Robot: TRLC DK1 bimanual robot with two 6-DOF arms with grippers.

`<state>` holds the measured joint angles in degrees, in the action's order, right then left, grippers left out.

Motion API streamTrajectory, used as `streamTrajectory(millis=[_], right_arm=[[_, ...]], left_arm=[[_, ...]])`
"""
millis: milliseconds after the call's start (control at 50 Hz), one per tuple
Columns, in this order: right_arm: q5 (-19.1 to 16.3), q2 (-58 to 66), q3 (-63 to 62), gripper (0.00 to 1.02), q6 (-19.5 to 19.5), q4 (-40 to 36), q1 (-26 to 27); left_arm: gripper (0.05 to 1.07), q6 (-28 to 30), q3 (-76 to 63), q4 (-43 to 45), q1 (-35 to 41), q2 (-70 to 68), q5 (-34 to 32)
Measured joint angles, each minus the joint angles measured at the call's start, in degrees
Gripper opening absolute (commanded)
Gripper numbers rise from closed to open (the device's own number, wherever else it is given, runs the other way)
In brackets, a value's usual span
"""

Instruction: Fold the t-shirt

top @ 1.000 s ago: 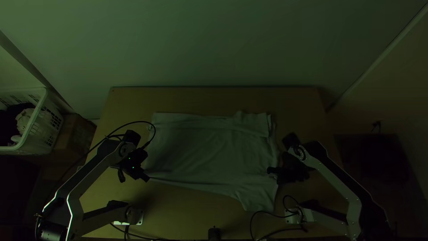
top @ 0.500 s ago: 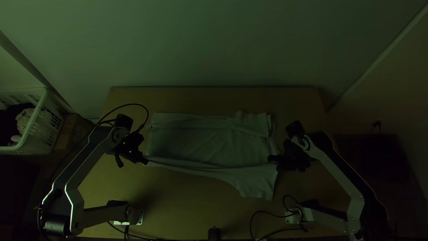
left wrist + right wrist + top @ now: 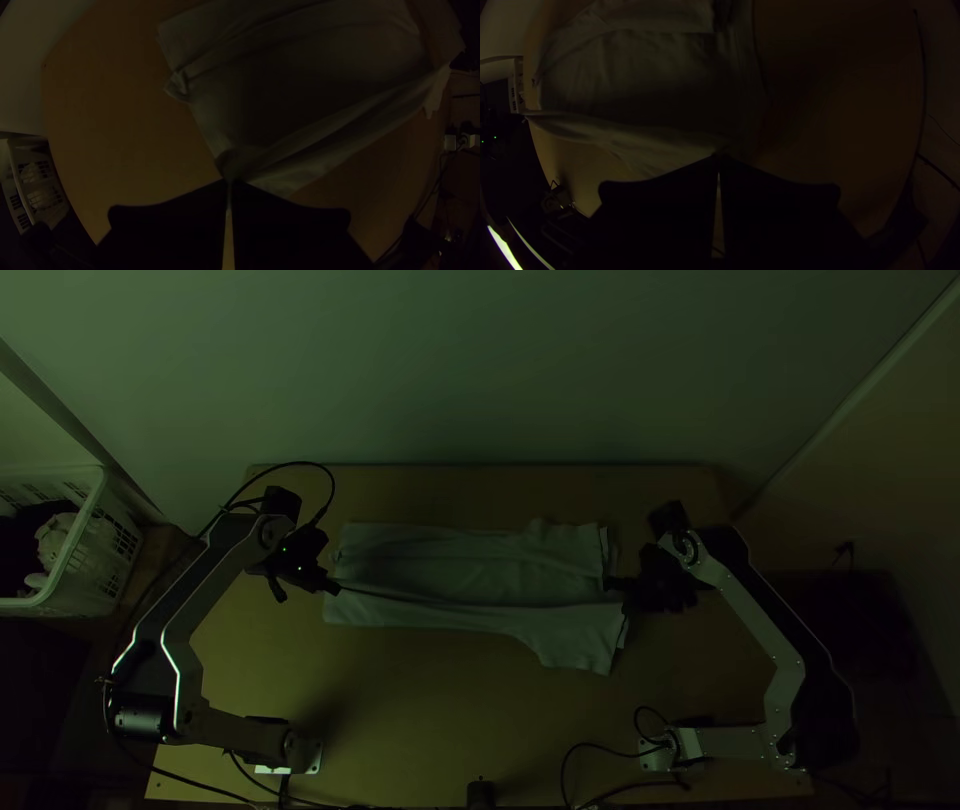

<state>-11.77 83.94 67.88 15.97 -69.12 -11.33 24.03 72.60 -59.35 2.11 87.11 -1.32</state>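
Left gripper [image 3: 230, 181] and right gripper [image 3: 720, 157] pinch your t-shirt [image 3: 480, 616]

It lies across the table [image 3: 420, 710], far side apparently folded inward; you seem partway through folding the near side. Laying that down and shortening the bundle likely remain. A cable [image 3: 590, 745] loops nearer you; a basket [image 3: 72, 588] stands aside.

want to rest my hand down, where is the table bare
Bare table lies between the t-shirt and far edge, and, wider, between the t-shirt and near edge. Crowded: the t-shirt's ends, held by left gripper and right gripper, and the cables.
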Motion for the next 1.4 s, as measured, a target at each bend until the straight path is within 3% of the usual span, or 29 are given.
streamTrajectory(millis=[400,1040,1080,1180,1280,1360,1400], right_arm=[[0.42,11.78,11.54,0.03,-0.09,2.34,1.01],[0.42,33.29,33.18,0.03,-1.73,2.45,4.61],[0.42,34.56,34.16,0.03,-1.73,2.45,4.61],[0.42,37.24,36.39,0.03,-1.92,2.43,4.68],[0.85,39.41,38.07,0.04,-2.67,2.43,4.68],[2.21,40.39,38.62,0.23,-3.74,2.43,4.68],[3.54,40.89,38.97,0.38,-4.55,2.43,4.68]], left_arm=[[0.08,-0.2,14.58,0.39,-1.07,11.98,-0.17],[0.09,-0.2,26.77,-0.72,-1.6,24.06,-0.2],[0.17,-0.22,26.86,-0.72,-1.6,24.44,-0.2],[0.6,-0.68,26.86,-0.72,-1.81,25.35,-0.2],[0.81,-1.33,26.86,-0.72,-2.03,26.25,-0.15],[1.02,-1.77,26.86,-0.72,-2.23,26.67,-0.15],[1.02,-2.16,26.86,-0.72,-2.25,26.77,-0.15]])
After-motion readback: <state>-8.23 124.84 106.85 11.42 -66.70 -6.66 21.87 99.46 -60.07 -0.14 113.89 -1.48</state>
